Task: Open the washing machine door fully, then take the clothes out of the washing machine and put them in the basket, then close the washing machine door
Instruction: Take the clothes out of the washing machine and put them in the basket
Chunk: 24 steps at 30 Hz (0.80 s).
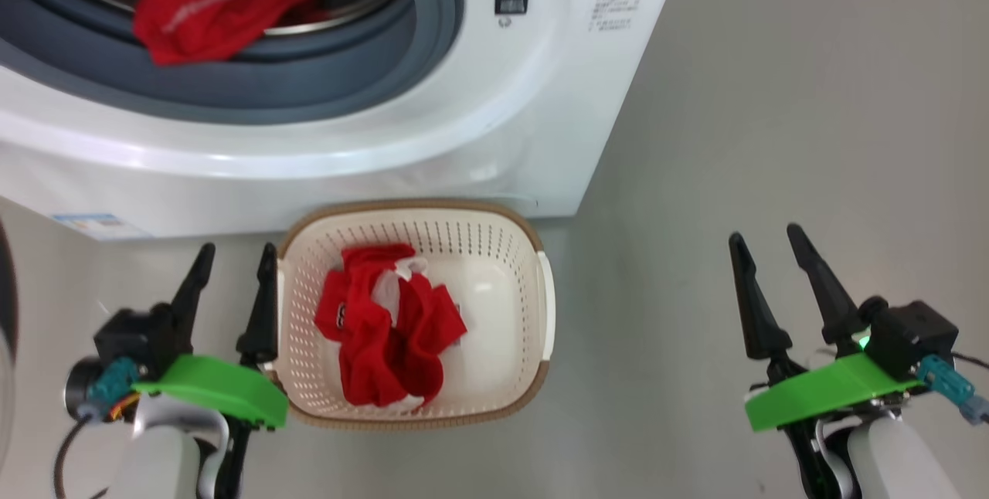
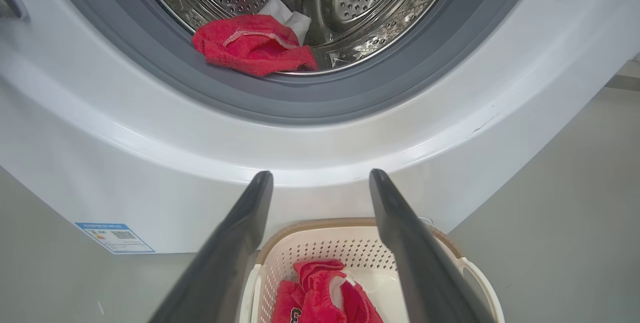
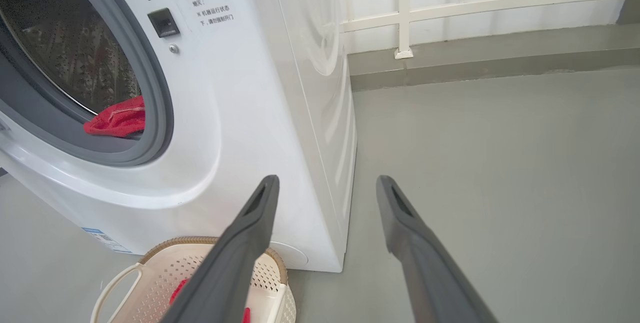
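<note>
The white washing machine (image 1: 494, 120) stands with its opening uncovered. A red garment (image 1: 209, 8) lies at the drum's front lip on the grey gasket (image 2: 300, 98), with a small white cloth (image 2: 290, 13) behind it. The cream basket (image 1: 541, 252) sits on the floor against the machine's front and holds red clothes with white trim (image 1: 386, 329). My left gripper (image 1: 234, 261) is open and empty beside the basket's left rim. My right gripper (image 1: 765, 236) is open and empty over bare floor, right of the basket. A dark curved sliver (image 1: 4, 267) at the left edge may be the door's rim.
Grey floor (image 1: 811, 97) stretches to the right of the machine. A low curb and a white railing (image 3: 402, 13) run behind it. A blue label (image 2: 115, 237) is stuck low on the machine's front, and the door latch socket (image 1: 511, 2) sits right of the opening.
</note>
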Tool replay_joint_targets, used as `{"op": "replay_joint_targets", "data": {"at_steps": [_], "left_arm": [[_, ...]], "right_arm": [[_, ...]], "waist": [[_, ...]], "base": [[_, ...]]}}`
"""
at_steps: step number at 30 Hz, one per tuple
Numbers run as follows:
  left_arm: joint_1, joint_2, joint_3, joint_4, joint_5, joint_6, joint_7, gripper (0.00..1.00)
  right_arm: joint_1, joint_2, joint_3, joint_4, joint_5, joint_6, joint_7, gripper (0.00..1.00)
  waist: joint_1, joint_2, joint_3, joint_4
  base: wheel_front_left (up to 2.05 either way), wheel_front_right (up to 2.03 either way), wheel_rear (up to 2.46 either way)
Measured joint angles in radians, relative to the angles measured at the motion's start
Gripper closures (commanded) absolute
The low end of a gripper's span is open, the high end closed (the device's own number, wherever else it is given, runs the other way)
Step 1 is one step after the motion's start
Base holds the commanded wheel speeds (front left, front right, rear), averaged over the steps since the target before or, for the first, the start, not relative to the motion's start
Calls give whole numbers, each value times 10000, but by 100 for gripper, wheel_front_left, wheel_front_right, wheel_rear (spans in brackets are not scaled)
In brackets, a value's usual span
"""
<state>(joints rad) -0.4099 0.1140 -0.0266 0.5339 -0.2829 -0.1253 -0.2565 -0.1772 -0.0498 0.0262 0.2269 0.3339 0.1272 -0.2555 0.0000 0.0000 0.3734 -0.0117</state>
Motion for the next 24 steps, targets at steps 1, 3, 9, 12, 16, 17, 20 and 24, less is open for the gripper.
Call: {"op": "replay_joint_targets", "data": {"at_steps": [1, 3, 9, 12, 16, 17, 20, 24], "left_arm": [[151, -4, 25, -182, 82, 0, -2, 0], [476, -33, 77, -535, 207, 0, 0, 0], [1494, -58, 224, -1406, 380, 0, 0, 0], [2015, -90, 316, -1820, 418, 0, 0, 0], [2659, -125, 405, -2318, 500, 0, 0, 0], [2805, -130, 437, -2433, 556, 0, 0, 0], [3229, -169, 608, -2738, 637, 0, 0, 0], [3967, -307, 836, -3196, 740, 0, 0, 0]], "right_arm": [[93, 2, -21, 13, -2, 0, 0, 0], [288, 2, -59, 40, -23, 0, 0, 0], [882, 13, -127, 104, -205, 0, 0, 0], [1146, 23, -151, 104, -205, 0, 0, 0], [1430, 31, -196, 88, -205, 0, 0, 0], [1503, 31, -201, 82, -205, 0, 0, 0], [1723, 38, -228, 73, -205, 0, 0, 0], [2092, 54, -290, 35, -205, 0, 0, 0]], "waist": [[0, 0, -141, 10], [0, 0, -422, 33], [0, 0, -1201, 100], [0, 0, -1544, 138], [0, 0, -1921, 199], [0, 0, -2003, 217], [0, 0, -2220, 269], [0, 0, -2523, 325]], "base": [[0, 0, 0], [0, 0, 0], [0, 0, 0], [0, 0, 0], [0, 0, 0], [0, 0, 0], [0, 0, 0], [0, 0, 0]]}}
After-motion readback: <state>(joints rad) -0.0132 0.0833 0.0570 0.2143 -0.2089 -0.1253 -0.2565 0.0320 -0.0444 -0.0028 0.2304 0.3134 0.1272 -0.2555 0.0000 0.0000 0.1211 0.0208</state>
